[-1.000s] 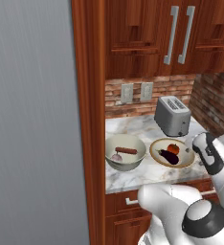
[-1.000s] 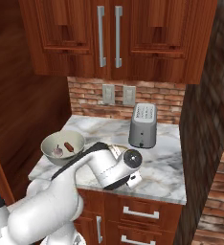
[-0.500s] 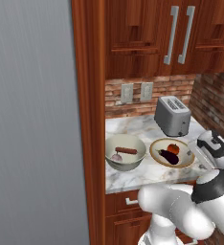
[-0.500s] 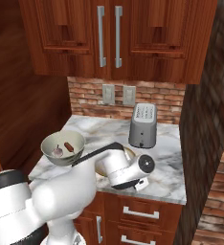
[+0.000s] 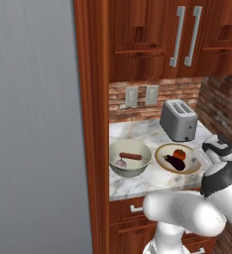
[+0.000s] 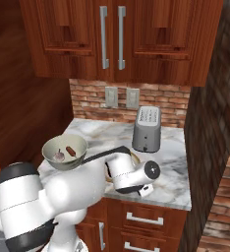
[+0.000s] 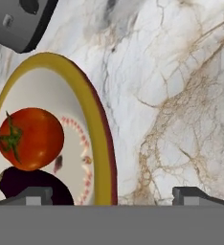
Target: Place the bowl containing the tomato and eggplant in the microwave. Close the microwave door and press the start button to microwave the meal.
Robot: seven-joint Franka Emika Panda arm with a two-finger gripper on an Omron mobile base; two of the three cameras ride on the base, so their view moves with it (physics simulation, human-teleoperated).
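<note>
The wide tan-rimmed bowl sits on the marble counter and holds a red tomato beside a dark eggplant. In the hand view, the bowl's rim curves up the left half, with the tomato and part of the eggplant inside it. My gripper is open just above the bowl's right-hand edge. One fingertip is over the bowl and the other is over bare marble, and nothing is held. The microwave, its door and the start button are out of view.
A deeper pale bowl with a sausage stands left of the task bowl. A grey toaster sits behind, against the brick wall, and its corner also appears in the hand view. Wooden cabinets hang above. A tall wooden panel and a grey wall close off the left.
The arm has folded, and its elbow has swung up and to the right. The hand has shifted slightly by the bowl's right edge. The jaws remain open.
</note>
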